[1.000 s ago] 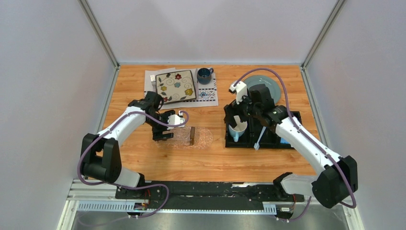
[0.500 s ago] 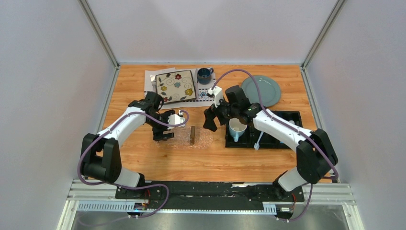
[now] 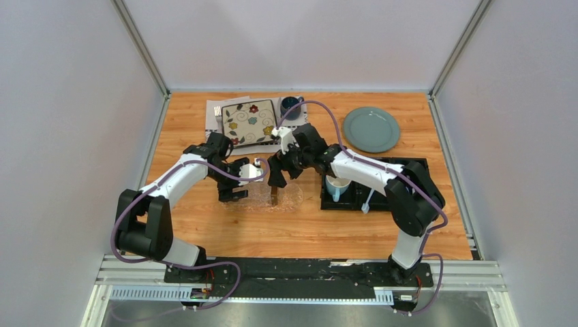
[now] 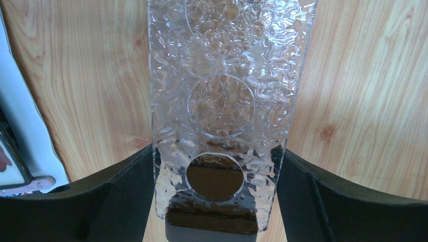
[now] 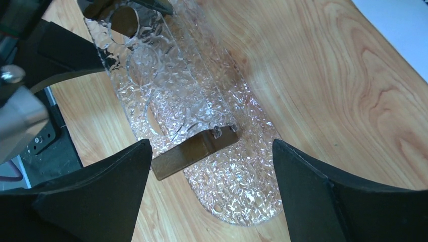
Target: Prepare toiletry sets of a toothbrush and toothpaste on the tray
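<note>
The clear textured tray (image 3: 255, 193) lies on the wood left of centre, a dark wooden piece at each end. My left gripper (image 3: 232, 185) is at its left end. In the left wrist view both fingertips rest against the long sides of the tray (image 4: 220, 101), so the left gripper (image 4: 216, 151) is shut on it. My right gripper (image 3: 275, 178) hovers open over the tray's right wooden end piece (image 5: 194, 151); the right gripper (image 5: 211, 143) holds nothing. The light blue utensil lies in the black organizer (image 3: 422, 163) to the right.
A clear oval mat (image 5: 242, 186) lies under the tray's right end. A light blue mug (image 3: 337, 184) with a white inside stands in the organizer. At the back sit a floral square plate (image 3: 251, 122) on paper, a dark blue mug (image 3: 291, 105) and a teal plate (image 3: 371, 129).
My right arm swung left from the mug in the organizer to above the tray's right end. The left arm and the tray stayed put.
</note>
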Tool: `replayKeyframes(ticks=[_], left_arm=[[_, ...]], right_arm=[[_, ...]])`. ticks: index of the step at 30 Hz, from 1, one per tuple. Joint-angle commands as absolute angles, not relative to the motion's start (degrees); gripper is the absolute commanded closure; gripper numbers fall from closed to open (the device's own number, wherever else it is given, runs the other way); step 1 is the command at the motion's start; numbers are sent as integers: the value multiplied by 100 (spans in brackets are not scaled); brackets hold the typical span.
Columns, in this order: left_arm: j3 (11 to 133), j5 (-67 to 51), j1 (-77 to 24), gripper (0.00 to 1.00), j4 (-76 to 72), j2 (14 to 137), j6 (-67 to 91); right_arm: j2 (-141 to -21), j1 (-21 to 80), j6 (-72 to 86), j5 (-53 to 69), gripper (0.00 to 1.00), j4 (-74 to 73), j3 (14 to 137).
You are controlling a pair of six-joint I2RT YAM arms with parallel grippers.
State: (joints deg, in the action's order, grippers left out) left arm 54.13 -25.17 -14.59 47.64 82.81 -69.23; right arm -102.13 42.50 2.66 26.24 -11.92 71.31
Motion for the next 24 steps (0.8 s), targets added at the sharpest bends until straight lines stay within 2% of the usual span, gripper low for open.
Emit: replayKeyframes(ticks=[1, 24], left_arm=[[5423, -2698, -1477, 13, 4649, 8139, -6856], [5537, -2751, -1477, 12, 4746, 8033, -6891]], right_arm=[[-10441, 4359, 457, 2540, 8, -905, 7444], [-11004, 4623, 352, 1222, 18, -1248, 7778]])
